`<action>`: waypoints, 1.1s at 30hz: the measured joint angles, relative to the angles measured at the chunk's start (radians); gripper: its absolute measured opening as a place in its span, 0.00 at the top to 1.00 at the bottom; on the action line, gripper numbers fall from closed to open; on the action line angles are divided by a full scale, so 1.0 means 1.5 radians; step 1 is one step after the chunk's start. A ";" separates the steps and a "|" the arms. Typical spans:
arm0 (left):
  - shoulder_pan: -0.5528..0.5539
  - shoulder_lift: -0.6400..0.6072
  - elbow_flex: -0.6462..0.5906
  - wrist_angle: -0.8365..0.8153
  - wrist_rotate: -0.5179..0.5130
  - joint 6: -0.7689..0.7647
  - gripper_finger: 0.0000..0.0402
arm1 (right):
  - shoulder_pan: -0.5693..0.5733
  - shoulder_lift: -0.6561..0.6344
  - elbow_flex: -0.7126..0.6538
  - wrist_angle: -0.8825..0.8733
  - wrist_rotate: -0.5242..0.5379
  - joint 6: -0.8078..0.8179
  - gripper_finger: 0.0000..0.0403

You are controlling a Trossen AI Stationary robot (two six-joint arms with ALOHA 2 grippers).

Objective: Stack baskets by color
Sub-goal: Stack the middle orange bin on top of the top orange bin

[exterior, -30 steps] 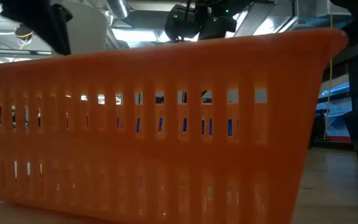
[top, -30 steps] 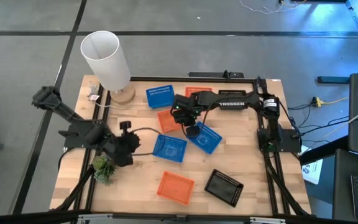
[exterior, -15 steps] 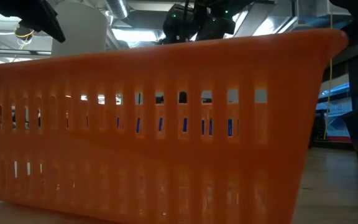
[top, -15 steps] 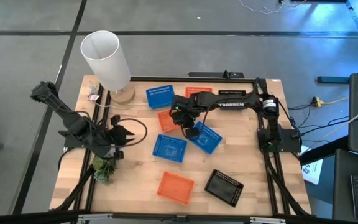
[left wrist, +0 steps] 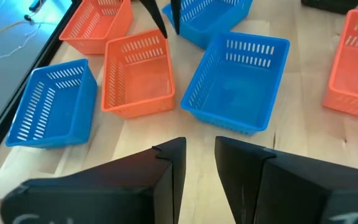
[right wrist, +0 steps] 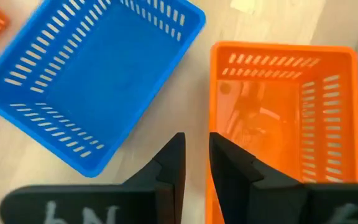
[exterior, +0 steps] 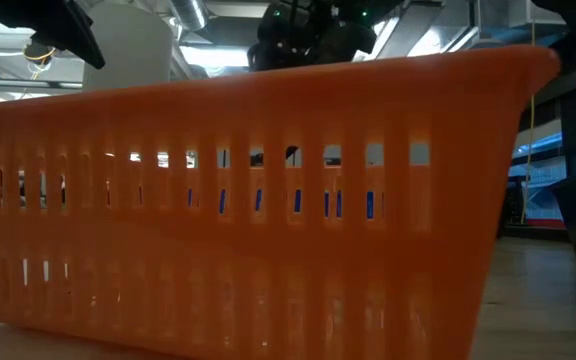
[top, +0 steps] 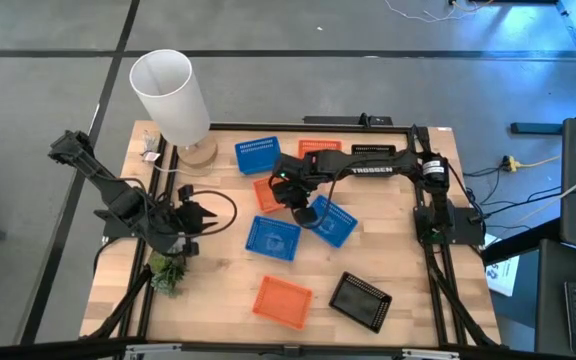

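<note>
Right gripper (top: 290,192), fingers slightly parted and empty, poised over orange rectangular mesh plastic basket (top: 270,193) at table centre, its rim directly beneath. Long axis 12-to-6. Blue mesh basket (top: 272,237) at 6 o'clock. Left gripper (top: 196,218) farther off, empty, at 9 o'clock.

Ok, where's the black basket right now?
In the high view the black basket sits near the table's front edge on the right side, just right of a lone orange basket and in front of the blue baskets at the centre.

Glossy slotted plastic baskets (left wrist: 229,81), pale matt wooden table (top: 218,290)
</note>
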 joint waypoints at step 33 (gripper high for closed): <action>0.000 0.001 0.000 0.001 0.000 -0.012 0.81 | 0.000 0.088 0.000 -0.002 0.124 0.039 0.67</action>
